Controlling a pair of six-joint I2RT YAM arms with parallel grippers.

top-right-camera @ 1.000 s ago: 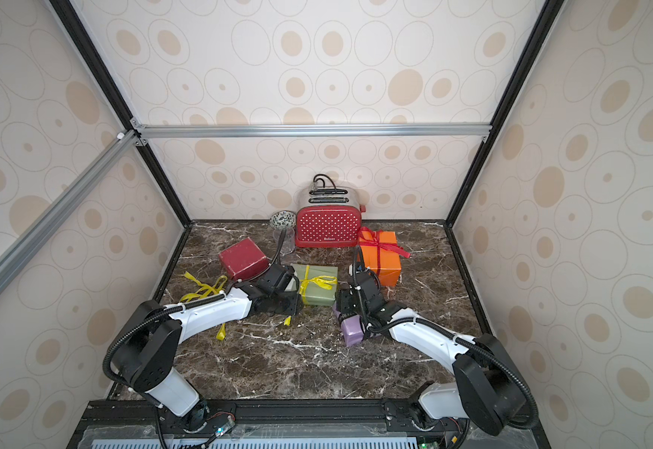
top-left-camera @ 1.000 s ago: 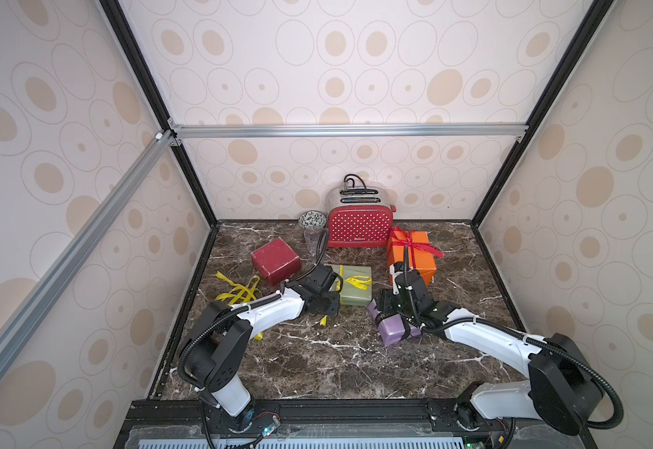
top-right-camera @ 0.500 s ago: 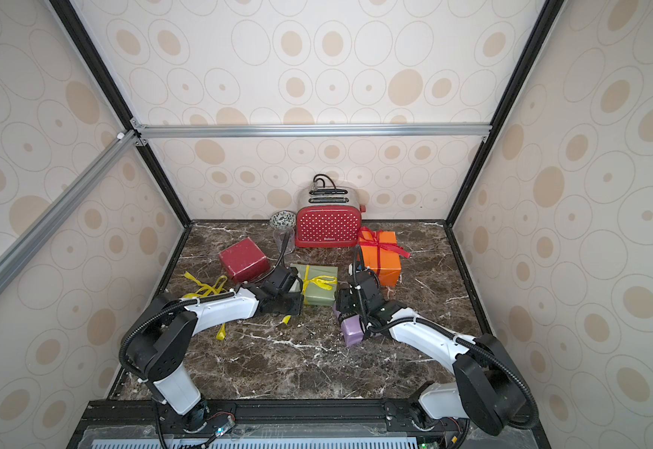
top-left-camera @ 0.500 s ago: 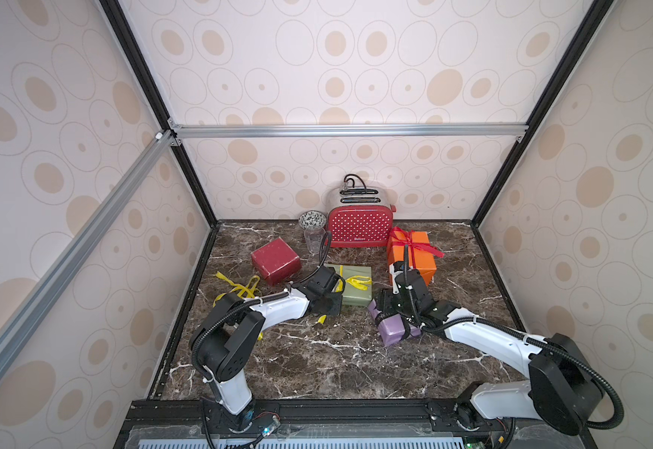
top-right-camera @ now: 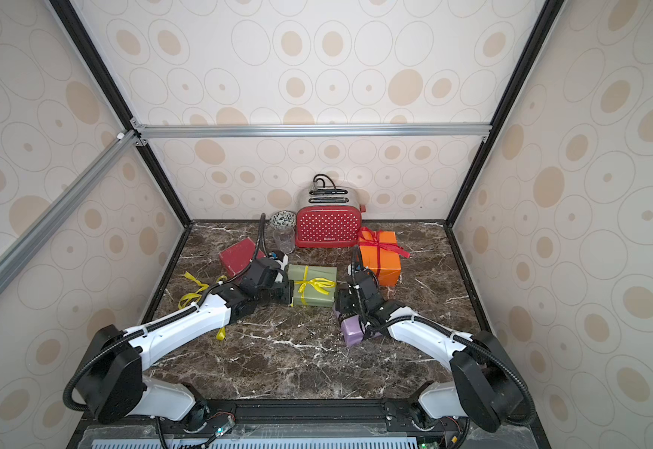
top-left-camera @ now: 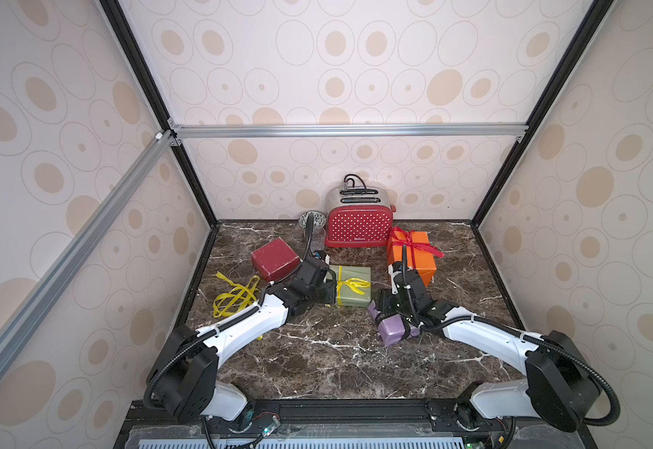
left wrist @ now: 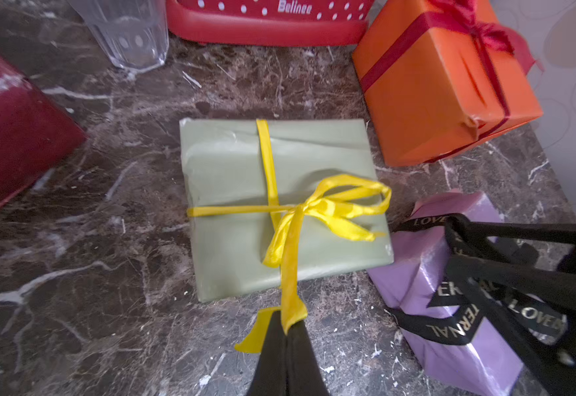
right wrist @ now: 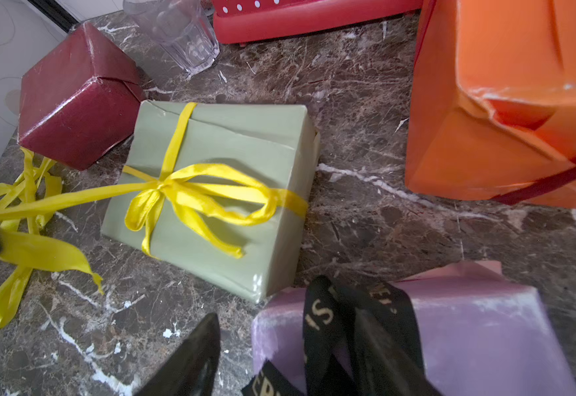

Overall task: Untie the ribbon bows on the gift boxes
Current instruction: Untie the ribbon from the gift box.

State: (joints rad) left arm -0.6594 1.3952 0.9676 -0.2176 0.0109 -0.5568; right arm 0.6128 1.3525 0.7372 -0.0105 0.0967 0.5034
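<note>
Yellow ribbon (left wrist: 290,274) on green box (left wrist: 228,171): tail pinched in closed left gripper (left wrist: 285,325); right gripper (right wrist: 286,319) gapes over lilac box (right wrist: 485,325).

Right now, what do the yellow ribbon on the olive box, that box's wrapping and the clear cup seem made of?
The yellow ribbon looks like satin fabric: glossy, with highlights along its folds. The olive box seems wrapped in paper with a faint sheen: sharp creases and a folded seam show. The clear cup is see-through and faceted; glass or hard plastic, I cannot tell.
</note>
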